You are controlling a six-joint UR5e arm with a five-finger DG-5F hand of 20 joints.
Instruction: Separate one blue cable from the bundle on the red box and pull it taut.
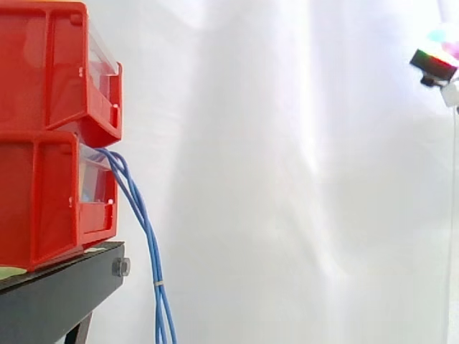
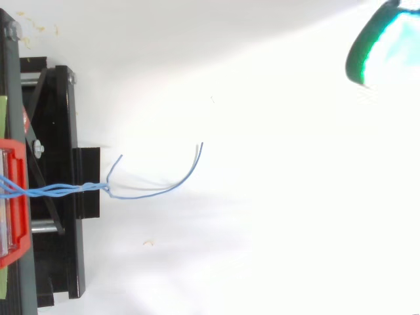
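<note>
Hand (image 2: 384,44) apart — blue cables (image 1: 150,247) dangling

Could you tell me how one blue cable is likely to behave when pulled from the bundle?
Probably floppy: the blue cables droop from the lower red bin under their own weight. A pale tie binds them, so neighbours may follow. Thin strands, likely light.

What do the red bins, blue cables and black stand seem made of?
Red bins: likely moulded plastic, glossy, with ribbed walls. Blue cables: thin, probably plastic-sheathed wire, drooping in smooth curves. Black stand: probably painted metal, matte, a bolt at its edge.
</note>
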